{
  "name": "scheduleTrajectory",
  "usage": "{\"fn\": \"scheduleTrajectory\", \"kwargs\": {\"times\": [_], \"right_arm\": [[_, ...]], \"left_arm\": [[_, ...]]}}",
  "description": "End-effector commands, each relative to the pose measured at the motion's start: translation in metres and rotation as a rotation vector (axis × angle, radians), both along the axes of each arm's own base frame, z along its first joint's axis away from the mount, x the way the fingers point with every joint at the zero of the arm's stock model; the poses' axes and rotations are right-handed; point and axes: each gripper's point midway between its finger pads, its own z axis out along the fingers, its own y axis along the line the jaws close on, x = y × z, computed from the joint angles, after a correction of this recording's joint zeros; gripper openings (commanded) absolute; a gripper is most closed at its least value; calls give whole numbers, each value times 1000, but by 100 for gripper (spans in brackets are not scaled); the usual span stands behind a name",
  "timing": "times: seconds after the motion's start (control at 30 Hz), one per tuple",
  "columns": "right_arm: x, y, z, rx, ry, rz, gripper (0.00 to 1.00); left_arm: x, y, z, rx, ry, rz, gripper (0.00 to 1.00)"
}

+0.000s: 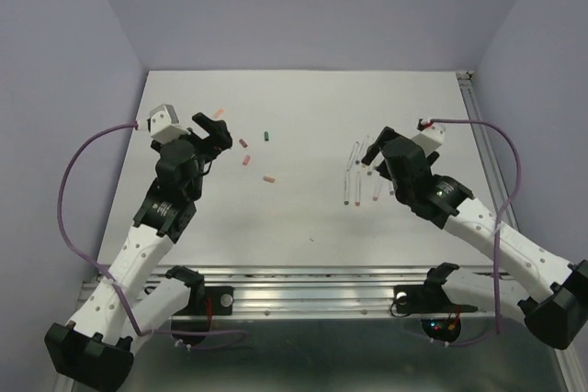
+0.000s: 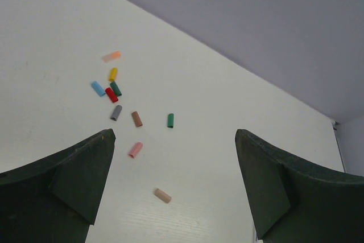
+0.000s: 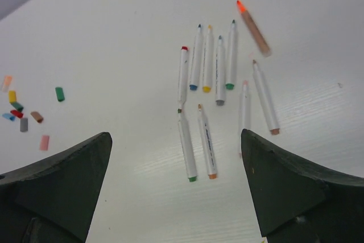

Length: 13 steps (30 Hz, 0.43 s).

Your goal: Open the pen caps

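Several loose pen caps [image 2: 135, 149] in pink, brown, green, grey, red, blue and yellow lie scattered on the white table ahead of my left gripper [image 2: 173, 157]. They also show in the top view [image 1: 246, 160]. The left gripper [image 1: 213, 135] is open and empty above them. Several white pens [image 3: 219, 69] lie uncapped in a loose group ahead of my right gripper [image 3: 174, 157], which is open and empty. In the top view the pens [image 1: 354, 172] lie just left of the right gripper [image 1: 375, 153]. One orange-tipped pen [image 3: 253, 27] looks blurred at the far right of the group.
The caps also show small at the left edge of the right wrist view [image 3: 23, 112]. Purple walls enclose the table on three sides. A metal rail [image 1: 312, 274] runs along the near edge. Purple cables [image 1: 69, 181] loop beside each arm.
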Motion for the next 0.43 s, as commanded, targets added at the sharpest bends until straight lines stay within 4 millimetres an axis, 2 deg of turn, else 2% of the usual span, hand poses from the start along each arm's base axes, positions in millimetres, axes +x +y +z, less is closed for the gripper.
{"fn": "scheduleTrajectory", "kwargs": {"times": [0.0,0.17,0.27,0.4], "right_arm": [[-12,-49,6,-23,-62,-224,100],[-24,-67,10,13,-89,-296,100],[-28,-72,9,7,-96,-305,100],[-30,-78,11,1,-112,-326,100]], "left_arm": [[-2,31,1,-17,-17,177,99],[0,31,-1,-7,5,188,99],[1,35,-8,3,30,207,99],[0,36,-5,1,24,211,99]]}}
